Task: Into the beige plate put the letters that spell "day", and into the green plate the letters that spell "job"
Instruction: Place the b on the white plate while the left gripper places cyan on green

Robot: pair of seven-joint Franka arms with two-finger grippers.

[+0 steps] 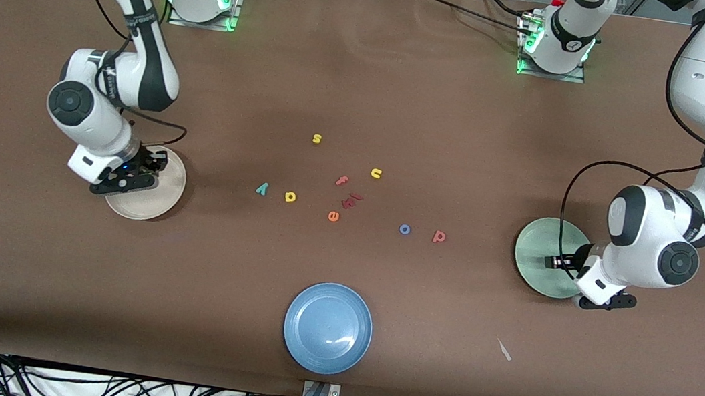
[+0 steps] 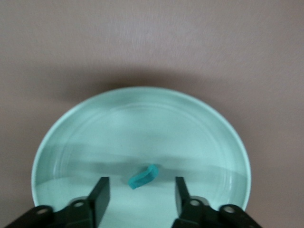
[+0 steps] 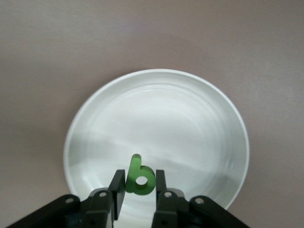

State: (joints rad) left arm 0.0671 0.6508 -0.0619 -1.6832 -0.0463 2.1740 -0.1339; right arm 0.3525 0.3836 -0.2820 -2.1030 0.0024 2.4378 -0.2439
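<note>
Over the green plate point(image 2: 71, 137) at the left arm's end of the bench point(image 1: 367, 79), we see the left tool point(image 2: 138, 192) with its fingers point(image 2: 99, 190) spread and nothing between them. Just under the gap, the teal "j" point(image 2: 144, 175) lies loose on the plate's surface, touching neither finger.

Over the beige plate point(image 3: 190, 118) at the right arm's end, the right tool point(image 3: 139, 187) has its fingers pressed against the olive-green "d" point(image 3: 140, 176), pinching it upright above the plate.

Between the two tools, along the middle of the bench, we see the other letters. Toward the right tool lie the teal "y" point(image 1: 262, 189) and the yellow "a" point(image 1: 290, 197), just beside each other. Toward the left tool lie the blue "o" point(image 1: 404, 229) and the pink "b" point(image 1: 439, 237), also near each other.

Among them sit the yellow "s" point(image 1: 317, 138), the yellow "u" point(image 1: 376, 173), the salmon "f" point(image 1: 342, 180), the orange "e" point(image 1: 333, 216) and a dark red piece point(image 1: 350, 201) we cannot read.

A blue plate point(image 1: 328, 327) rests nearest the front camera, well apart from both tools.
</note>
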